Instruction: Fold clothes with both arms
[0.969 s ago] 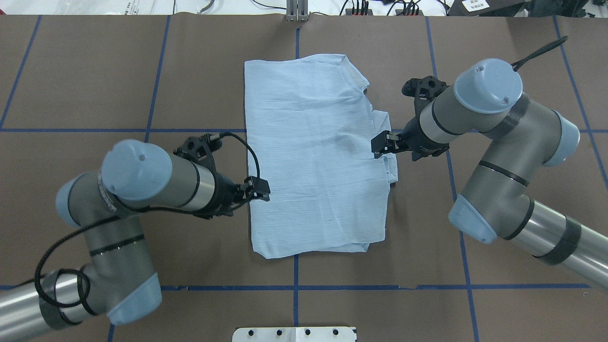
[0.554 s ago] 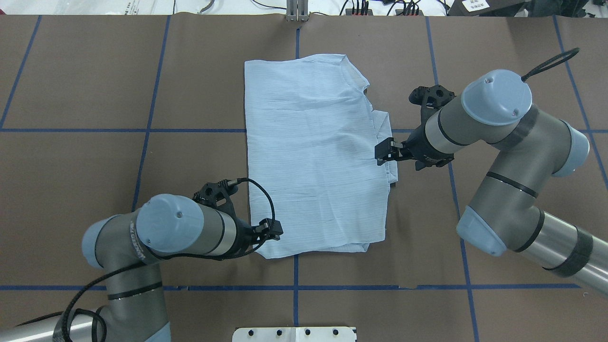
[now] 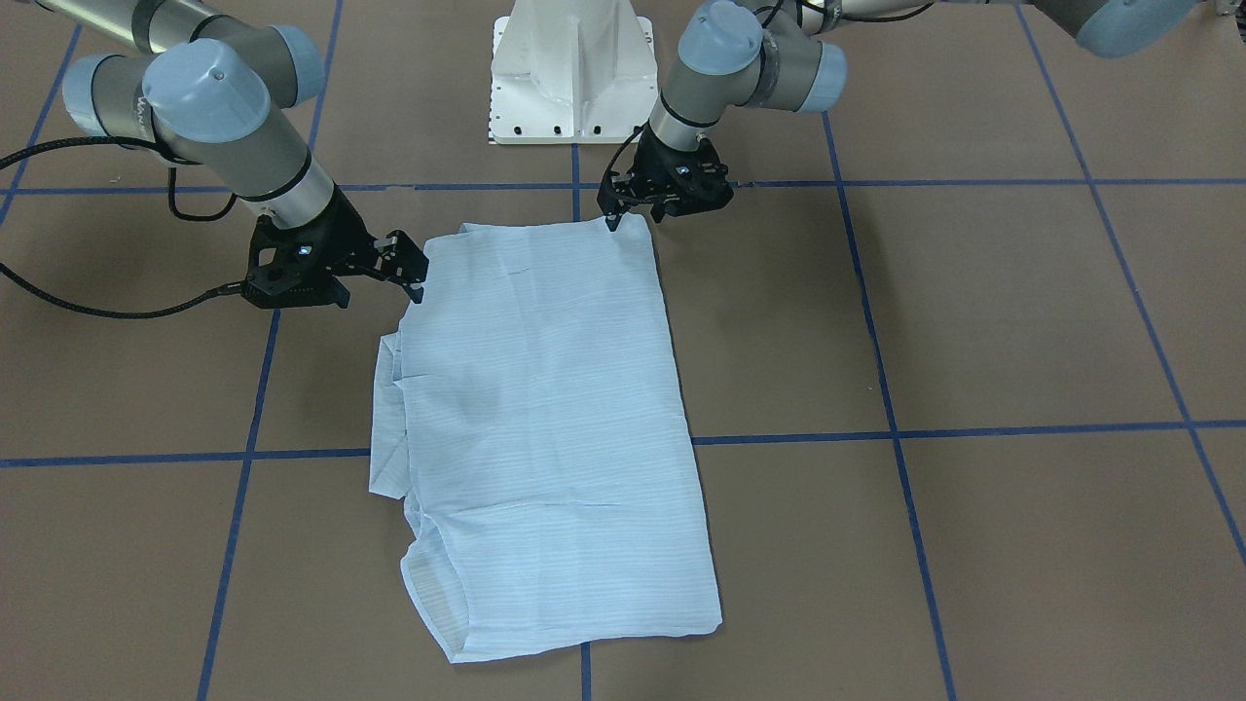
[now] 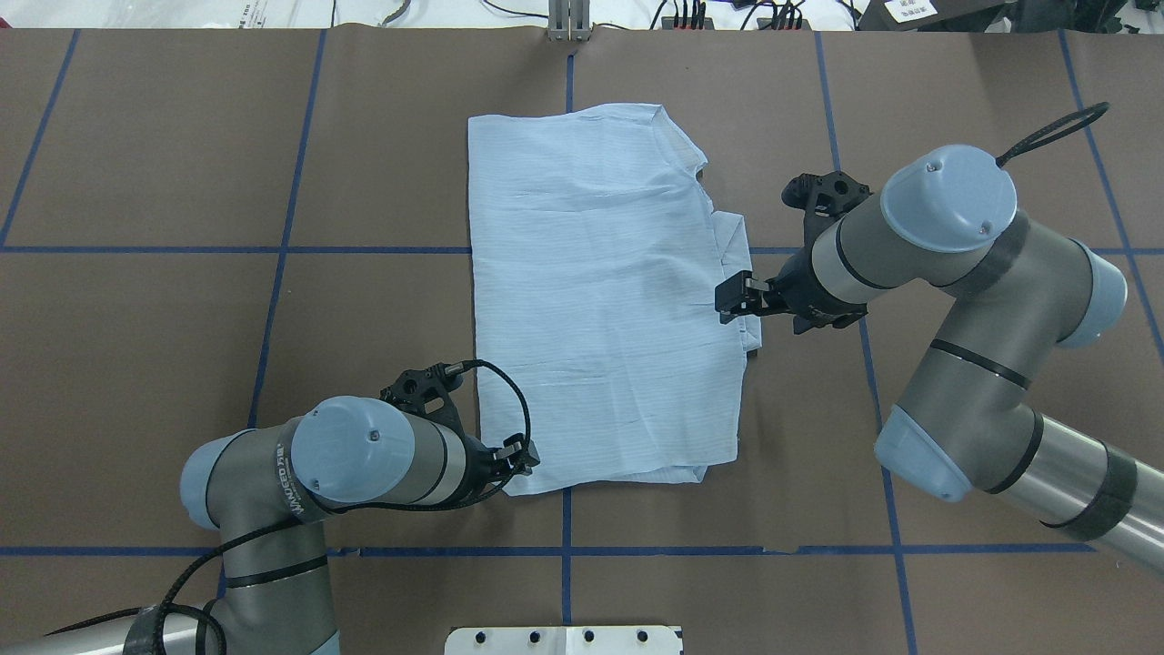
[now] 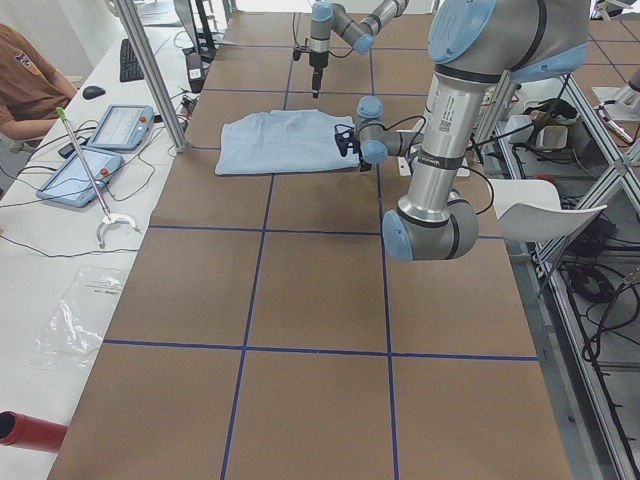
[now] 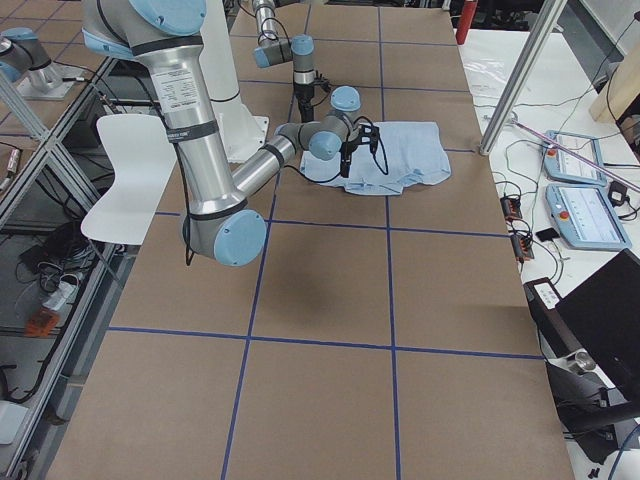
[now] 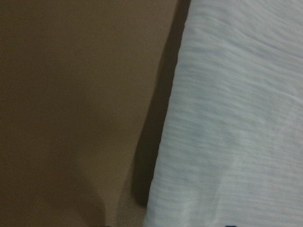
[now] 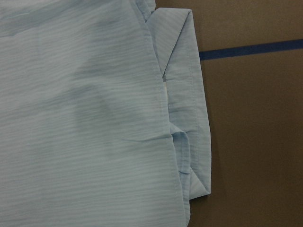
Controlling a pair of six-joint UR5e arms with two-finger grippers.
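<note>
The clothes are one light-blue striped shirt [image 4: 600,300] [image 3: 545,419], folded into a flat rectangle on the brown table. A folded sleeve edge sticks out along its right side [image 8: 189,118]. My left gripper [image 4: 523,455] [image 3: 615,219] sits low at the shirt's near-left corner, jaws apart, with no cloth in them. The left wrist view shows the shirt's edge [image 7: 236,118] beside bare table. My right gripper [image 4: 730,298] [image 3: 414,276] hovers open over the shirt's right edge, just where the sleeve fold protrudes. Neither gripper holds anything.
The white pedestal [image 3: 569,58] [image 4: 564,639] stands close behind the shirt's near edge. Blue tape lines [image 4: 564,550] grid the table. A side bench carries tablets [image 5: 90,150], with a seated person [image 5: 25,90] beside it. Cables [image 4: 727,14] run along the far edge.
My left arm swung back along the shirt's left edge from its middle to the near-left corner. The right gripper drifted slightly nearer along the right edge. The shirt has not moved.
</note>
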